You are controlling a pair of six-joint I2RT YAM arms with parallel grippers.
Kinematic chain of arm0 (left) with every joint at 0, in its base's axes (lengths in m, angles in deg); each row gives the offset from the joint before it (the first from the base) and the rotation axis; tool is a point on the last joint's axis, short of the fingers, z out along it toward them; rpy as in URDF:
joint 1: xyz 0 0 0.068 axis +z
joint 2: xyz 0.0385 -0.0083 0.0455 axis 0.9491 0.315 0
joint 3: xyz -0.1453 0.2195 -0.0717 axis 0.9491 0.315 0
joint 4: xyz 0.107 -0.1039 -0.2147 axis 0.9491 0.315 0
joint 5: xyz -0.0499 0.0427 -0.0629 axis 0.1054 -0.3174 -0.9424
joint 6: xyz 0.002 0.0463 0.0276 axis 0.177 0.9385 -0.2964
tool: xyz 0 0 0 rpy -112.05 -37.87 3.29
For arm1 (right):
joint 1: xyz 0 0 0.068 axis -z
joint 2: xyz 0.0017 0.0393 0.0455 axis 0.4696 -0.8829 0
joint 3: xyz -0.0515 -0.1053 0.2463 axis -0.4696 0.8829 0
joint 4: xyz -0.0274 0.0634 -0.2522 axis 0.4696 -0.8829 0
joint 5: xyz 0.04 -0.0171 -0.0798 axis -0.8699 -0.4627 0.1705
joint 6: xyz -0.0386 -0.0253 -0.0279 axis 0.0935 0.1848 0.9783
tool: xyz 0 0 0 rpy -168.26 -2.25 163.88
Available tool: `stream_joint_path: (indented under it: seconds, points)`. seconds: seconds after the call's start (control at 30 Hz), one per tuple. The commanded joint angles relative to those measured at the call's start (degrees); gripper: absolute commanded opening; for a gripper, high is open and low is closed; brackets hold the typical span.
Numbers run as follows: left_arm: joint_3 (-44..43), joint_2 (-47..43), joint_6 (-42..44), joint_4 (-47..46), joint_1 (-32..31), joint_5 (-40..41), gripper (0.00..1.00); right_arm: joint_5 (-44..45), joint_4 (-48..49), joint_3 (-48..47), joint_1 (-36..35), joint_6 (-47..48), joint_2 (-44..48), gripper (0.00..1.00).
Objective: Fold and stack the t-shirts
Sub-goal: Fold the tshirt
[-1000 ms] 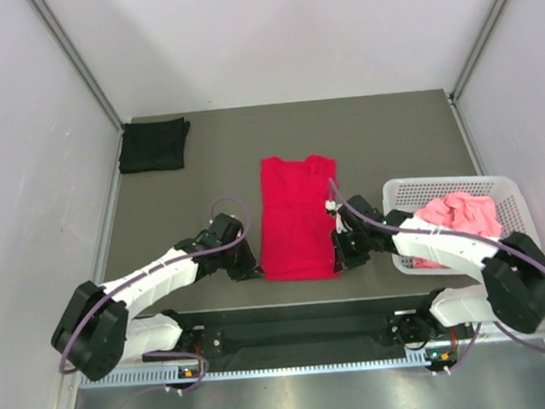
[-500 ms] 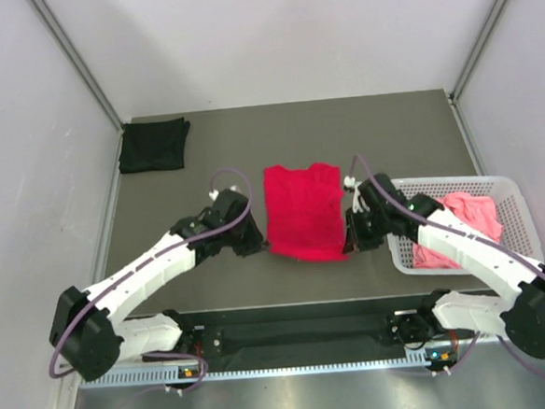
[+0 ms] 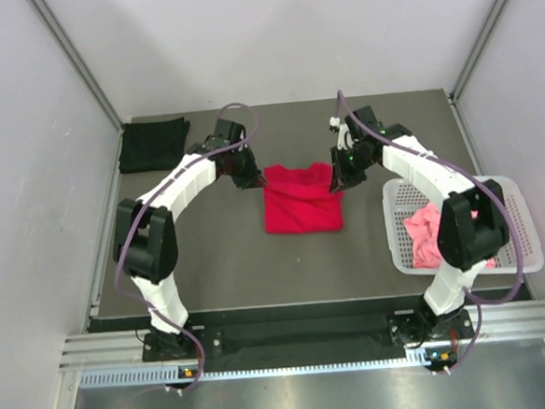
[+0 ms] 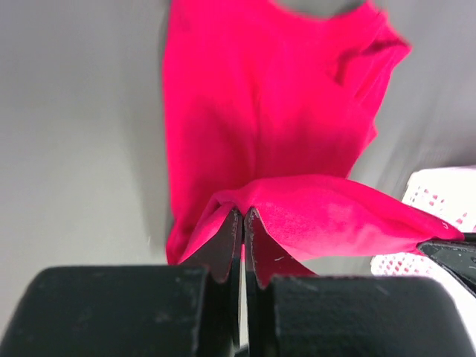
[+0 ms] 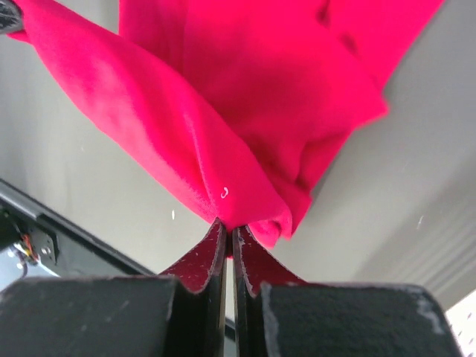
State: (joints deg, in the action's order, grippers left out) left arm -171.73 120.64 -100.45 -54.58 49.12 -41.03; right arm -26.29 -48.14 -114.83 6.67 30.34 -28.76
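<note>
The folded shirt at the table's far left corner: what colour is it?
The shirt is plain black, seen best in the top external view.

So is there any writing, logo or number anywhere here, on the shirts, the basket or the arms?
None that can be read.
The red t-shirt, black t-shirt, pink t-shirt and white basket are plain.
Tiny orange spots at the near edge are too small to read.

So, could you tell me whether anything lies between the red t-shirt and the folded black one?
Nothing visible rests on the table there. Only the left gripper, shut on a corner of the red t-shirt, and the left arm hang over the gap toward the black t-shirt.
</note>
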Motion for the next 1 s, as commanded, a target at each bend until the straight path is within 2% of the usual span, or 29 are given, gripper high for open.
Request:
stream_joint_path:
  seconds: [0.0,0.23,0.5,0.8,0.97]
  points:
    - [-7.01,3.65,4.63,-0.01,1.16,-3.02,0.0,-1.12,-1.63,-8.27,1.57,1.85,-4.34,0.0]
    - [-15.02,10.51,5.77,-2.29,3.45,-5.83,0.0,-0.95,-3.13,-18.2,3.15,1.5,-13.04,0.0]
    - [-19.5,17.28,4.54,-5.89,4.68,-9.26,0.0,-1.65,-1.02,-19.09,4.99,1.14,-18.14,0.0]
    - [-24.42,23.61,4.19,-7.13,5.38,-11.73,0.0,-3.32,-1.99,-24.19,7.28,1.14,-24.12,0.0]
    - [-25.66,25.28,3.48,-7.3,5.82,-11.81,0.0,-3.85,-2.16,-26.48,8.07,1.15,-26.58,0.03]
